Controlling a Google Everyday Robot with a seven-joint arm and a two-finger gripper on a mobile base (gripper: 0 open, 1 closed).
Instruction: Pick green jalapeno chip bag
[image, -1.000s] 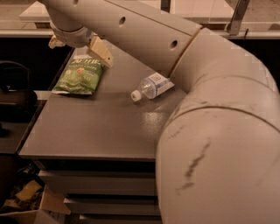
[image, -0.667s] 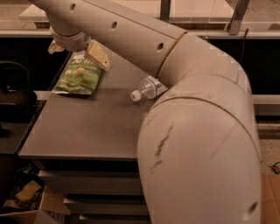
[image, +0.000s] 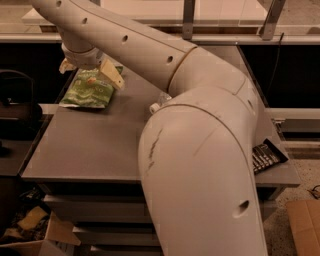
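The green jalapeno chip bag (image: 89, 90) lies flat on the grey table (image: 90, 145) at its far left corner. My gripper (image: 88, 70) hangs just above the bag's far end. Its two pale fingers are spread apart, one fingertip (image: 112, 75) over the bag's right edge and the other at its left. The gripper is open and empty. My big white arm (image: 200, 150) fills the middle and right of the view and hides much of the table.
A clear bottle, of which only the white cap end (image: 154, 107) shows, lies mid-table behind my arm. A small black wrapper with white print (image: 267, 156) lies at the table's right edge. Cardboard boxes (image: 35, 235) sit on the floor at lower left.
My gripper has come lower, toward the bag's far end. My arm has swung across and now covers most of the bottle. The bag has not moved.
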